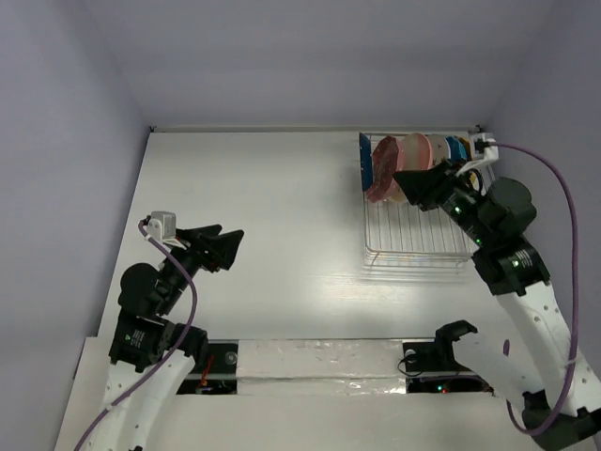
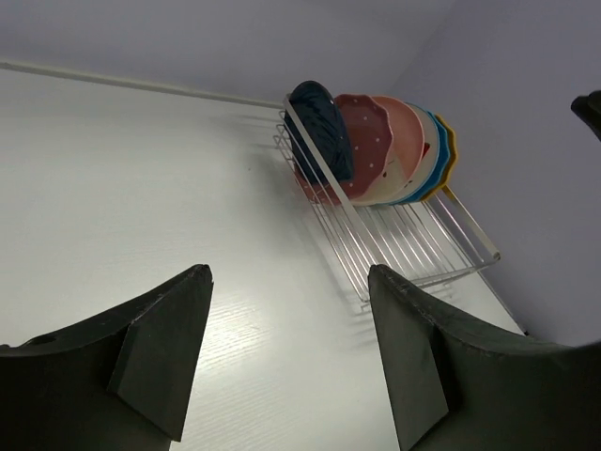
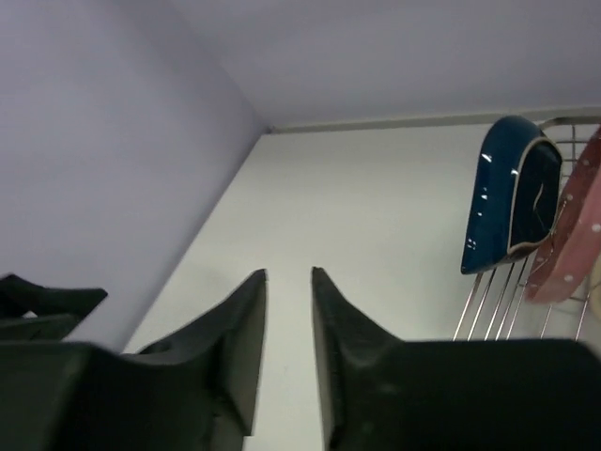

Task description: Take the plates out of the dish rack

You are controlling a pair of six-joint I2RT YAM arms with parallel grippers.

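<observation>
Nearest me, my left gripper [image 2: 289, 277] hangs over the table [image 1: 263, 207] at about eight o'clock in the overhead view, jaws spread wide and holding nothing. My right gripper [image 3: 288, 274] is up at two o'clock, above the dish rack [image 1: 413, 246] and close to its load. Its jaws are parted by only a narrow slit with nothing between them (so neither side grips a plate).

Past it, the plates [image 1: 408, 160] stand on edge in a tight row at the rack's far end, twelve o'clock from its unfilled near slots. From my left wrist I count six, with the dark blue plate [image 2: 321, 127] at the nine o'clock end and the orange-yellow plate [image 2: 451, 150] at the three o'clock end. I see no plate lying on the table.

As I judge it, the unloading has not begun. All six are left to lift out, and my right side is best placed for the first.
</observation>
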